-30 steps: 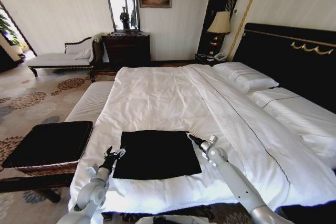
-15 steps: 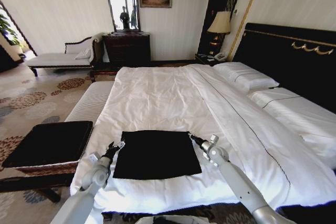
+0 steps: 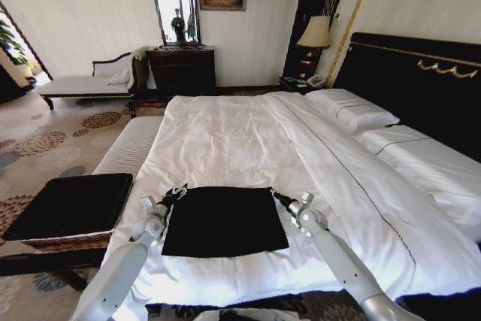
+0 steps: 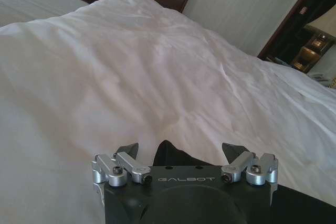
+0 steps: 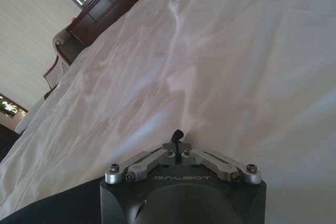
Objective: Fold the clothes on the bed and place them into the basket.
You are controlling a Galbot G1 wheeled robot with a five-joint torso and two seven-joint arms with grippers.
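Fabric of the clothes (image 3: 224,220), a black folded rectangle, lies flat on the white duvet of the bed (image 3: 248,140) near its foot end; the left pincer (image 3: 174,192) sits at the rectangle's far left corner, its fingers (image 4: 127,150) spread apart with the black corner (image 4: 170,156) showing between them and nothing clamped; the right pincer (image 3: 276,197) rests at the far right corner, and the right wrist view shows its fingertips (image 5: 177,136) drawn together to a point above the duvet, with black cloth (image 5: 58,204) beside the pincer body; whether any cloth is pinched there I cannot tell; the basket (image 3: 71,208), black-topped with woven brown sides, stands on a dark wooden bench just left of the bed, beside the pale striped bench (image 3: 131,148).
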